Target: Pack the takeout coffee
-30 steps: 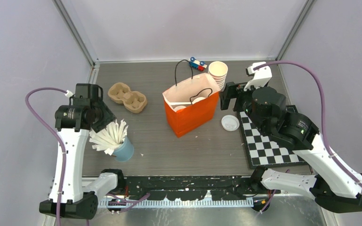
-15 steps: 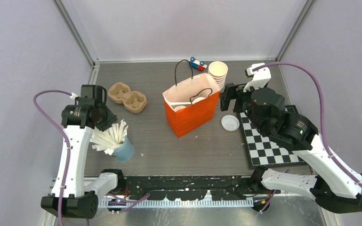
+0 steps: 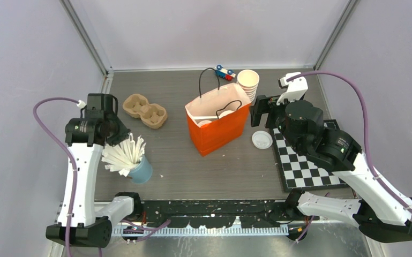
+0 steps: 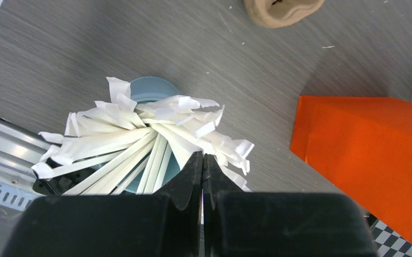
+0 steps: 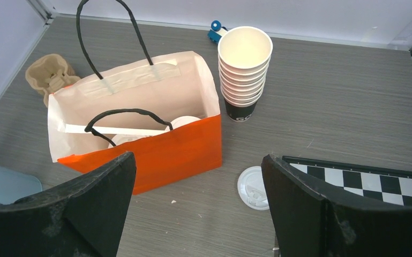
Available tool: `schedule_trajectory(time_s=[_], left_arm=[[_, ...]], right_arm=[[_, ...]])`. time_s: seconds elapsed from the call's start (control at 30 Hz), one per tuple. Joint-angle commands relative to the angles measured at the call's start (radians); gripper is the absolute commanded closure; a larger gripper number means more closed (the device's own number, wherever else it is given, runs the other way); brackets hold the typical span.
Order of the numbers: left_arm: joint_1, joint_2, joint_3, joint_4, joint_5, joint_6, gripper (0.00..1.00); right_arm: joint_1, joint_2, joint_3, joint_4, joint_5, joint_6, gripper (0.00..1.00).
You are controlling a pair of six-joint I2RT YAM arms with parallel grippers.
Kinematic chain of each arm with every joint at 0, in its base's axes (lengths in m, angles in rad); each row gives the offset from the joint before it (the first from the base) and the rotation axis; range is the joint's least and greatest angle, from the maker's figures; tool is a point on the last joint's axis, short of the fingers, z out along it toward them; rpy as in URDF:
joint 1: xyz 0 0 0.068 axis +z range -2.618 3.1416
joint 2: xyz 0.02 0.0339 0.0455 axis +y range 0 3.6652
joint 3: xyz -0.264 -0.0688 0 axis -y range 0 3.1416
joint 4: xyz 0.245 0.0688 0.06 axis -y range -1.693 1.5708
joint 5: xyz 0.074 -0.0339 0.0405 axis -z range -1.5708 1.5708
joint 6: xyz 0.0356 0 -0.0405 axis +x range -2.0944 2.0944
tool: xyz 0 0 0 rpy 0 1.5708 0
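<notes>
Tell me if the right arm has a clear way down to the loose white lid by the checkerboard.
Probably yes. The lid lies flat on bare table near the open right fingers, apart from the orange bag and cup stack; nothing lies over it.

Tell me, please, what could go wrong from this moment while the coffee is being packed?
The left gripper is shut over the paper sticks; pulling up may drag several out or tip the blue cup. The black handle lies across the mouth of the orange bag and could snag whatever goes in.
</notes>
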Motion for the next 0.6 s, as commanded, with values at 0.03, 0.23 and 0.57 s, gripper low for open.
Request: schedule_trajectory(time_s=[0.03,0.23,0.57], left_arm=[[0.008,-0.045,0.119,-0.067,0.009,0.056,1.00],[0.008,-0.034,0.307,-0.154,0.049,0.108,1.00],[0.007,0.165,0.749,-0.025,0.450,0.043,1.00]], right_arm=[[-0.003,-0.006,0.000,0.042,0.007,-0.003,0.09],[-0.004,0.022,0.021,0.056,-0.010,-0.021,0.09],[-0.004,0.026,0.054,0.122,-0.002,-0.059,0.10]])
